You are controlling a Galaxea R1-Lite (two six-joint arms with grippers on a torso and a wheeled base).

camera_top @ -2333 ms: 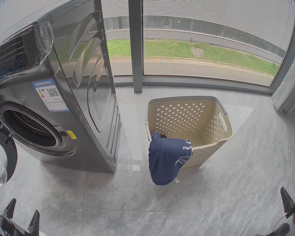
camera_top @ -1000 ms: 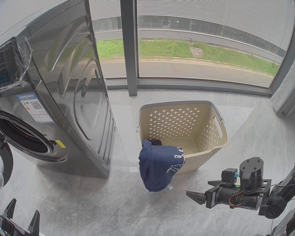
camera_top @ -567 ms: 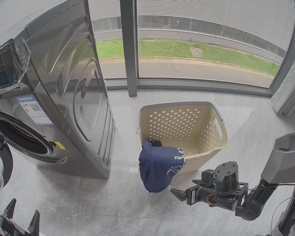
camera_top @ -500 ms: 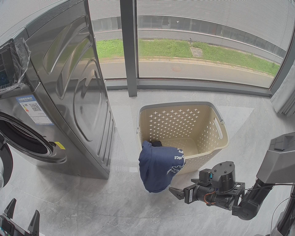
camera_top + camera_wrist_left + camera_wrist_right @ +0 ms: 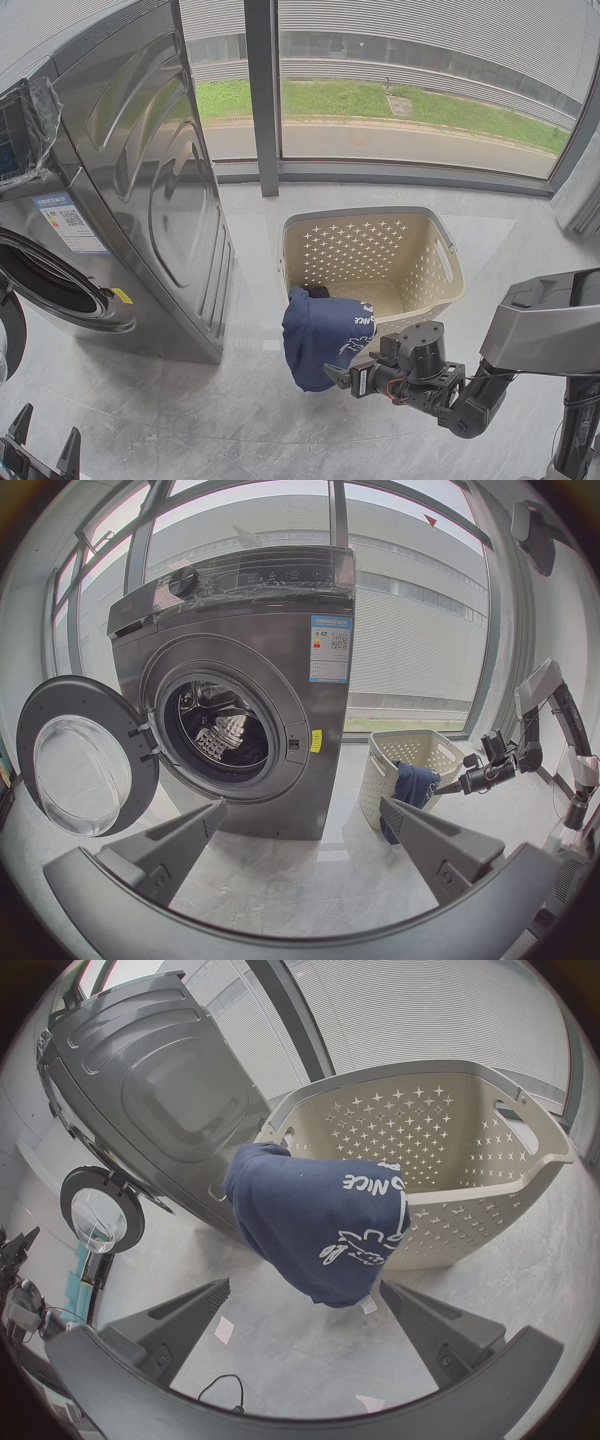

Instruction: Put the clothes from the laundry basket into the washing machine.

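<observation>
A navy blue garment (image 5: 322,340) with white print hangs over the near rim of the cream laundry basket (image 5: 365,250), mostly outside it. My right gripper (image 5: 334,375) is open, low and just right of the garment's hanging hem; its fingertips do not touch the cloth. From the right wrist the garment (image 5: 312,1222) hangs just ahead of the open right gripper (image 5: 301,1288). The grey washing machine (image 5: 144,187) stands left of the basket, its round door (image 5: 81,755) swung open and its drum (image 5: 219,727) dark. My left gripper (image 5: 49,422) is open, low and facing the machine.
A glass wall with a dark pillar (image 5: 262,94) runs behind the basket. A pale curtain (image 5: 578,187) hangs at the far right. Grey stone floor lies between machine and basket. A paper scrap (image 5: 224,1329) and a black cable (image 5: 222,1385) lie on the floor.
The head camera shifted right early on. My right arm came in from the right and moved left, low, up to the hanging garment. The left gripper shifted slightly with the camera.
</observation>
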